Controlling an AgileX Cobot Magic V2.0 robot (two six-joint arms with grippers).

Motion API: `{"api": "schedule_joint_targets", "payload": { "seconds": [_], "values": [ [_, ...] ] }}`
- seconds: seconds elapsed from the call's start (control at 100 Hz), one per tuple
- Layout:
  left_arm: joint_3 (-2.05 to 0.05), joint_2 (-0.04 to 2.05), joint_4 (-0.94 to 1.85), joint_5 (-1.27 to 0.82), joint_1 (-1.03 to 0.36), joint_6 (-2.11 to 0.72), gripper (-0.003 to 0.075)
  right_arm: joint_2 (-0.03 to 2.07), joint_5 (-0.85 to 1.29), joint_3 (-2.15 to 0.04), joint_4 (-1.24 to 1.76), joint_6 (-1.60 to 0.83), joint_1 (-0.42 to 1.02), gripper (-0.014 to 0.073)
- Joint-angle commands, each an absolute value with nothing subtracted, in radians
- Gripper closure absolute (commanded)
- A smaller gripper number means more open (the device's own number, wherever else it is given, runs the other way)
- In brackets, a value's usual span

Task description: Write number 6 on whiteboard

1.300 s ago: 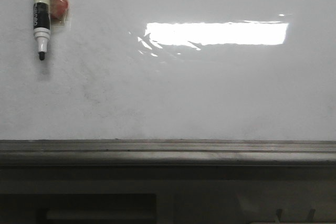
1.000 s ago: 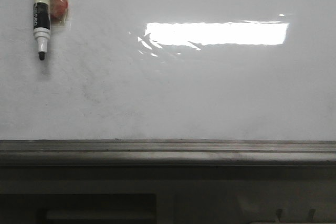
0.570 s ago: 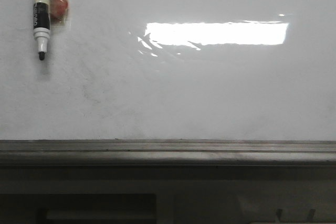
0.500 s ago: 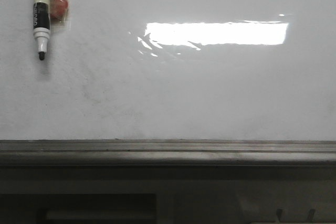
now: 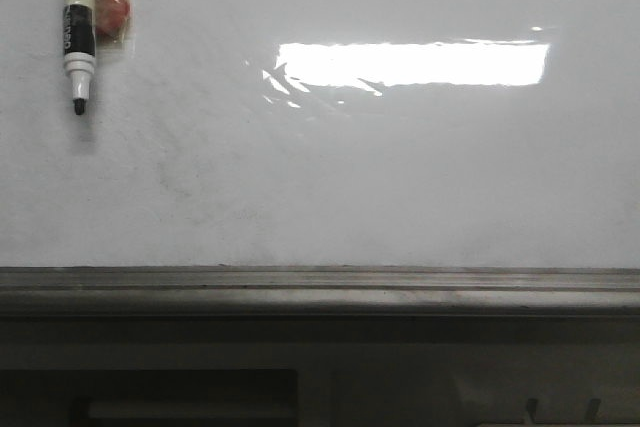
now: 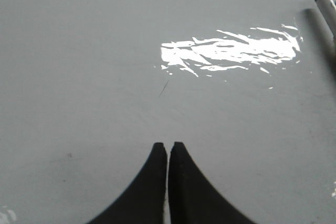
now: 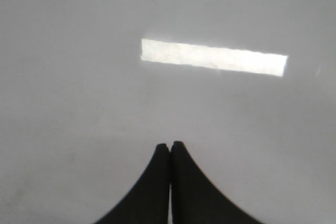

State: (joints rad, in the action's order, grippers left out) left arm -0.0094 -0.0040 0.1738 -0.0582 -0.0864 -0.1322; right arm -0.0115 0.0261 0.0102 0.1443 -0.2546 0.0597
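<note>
Looking over the whiteboard [image 5: 400, 177], I see my left pincer [image 6: 168, 145] and right pincer [image 7: 170, 144] both closed, holding nothing; a marker [image 5: 77, 32] lies far left.

The whiteboard [image 5: 400, 177] fills the front view above a ledge [image 5: 320, 287] running along its lower edge. A marker [image 5: 77, 32] lies on the board at the far upper left, tip pointing toward the ledge, with a round object [image 5: 113, 9] just beside it on its right, touching.
</note>
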Motion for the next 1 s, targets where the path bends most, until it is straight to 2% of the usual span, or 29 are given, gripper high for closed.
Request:
{"api": "schedule_joint_targets", "payload": {
  "seconds": [0.0,0.29,0.52,0.76,0.94,0.99],
  "values": [
    [0.04,-0.035,0.309,0.021,-0.083,-0.119,0.074,-0.029,-0.068,0.032,0.23,-0.255,0.053,0.0659],
    [0.025,-0.035,0.764,0.086,-0.083,-0.119,0.0741,-0.029,-0.073,0.024,0.534,-0.255,0.053,0.0658],
    [-0.151,0.014,0.722,-0.062,-0.083,-0.119,0.0741,0.037,0.112,-0.132,0.549,-0.255,0.053,0.0655],
    [-0.4,0.271,0.592,-0.353,-0.083,-0.23,0.0741,0.339,0.299,-0.341,0.548,-0.255,0.053,0.0657],
    [-0.471,0.417,0.633,-0.407,-0.083,-0.257,0.0739,0.504,0.354,-0.423,0.548,-0.255,0.053,0.0655],
    [-0.479,0.444,0.678,-0.414,-0.083,-0.303,0.0722,0.536,0.377,-0.44,0.548,-0.259,0.053,0.063]
  ]
}}
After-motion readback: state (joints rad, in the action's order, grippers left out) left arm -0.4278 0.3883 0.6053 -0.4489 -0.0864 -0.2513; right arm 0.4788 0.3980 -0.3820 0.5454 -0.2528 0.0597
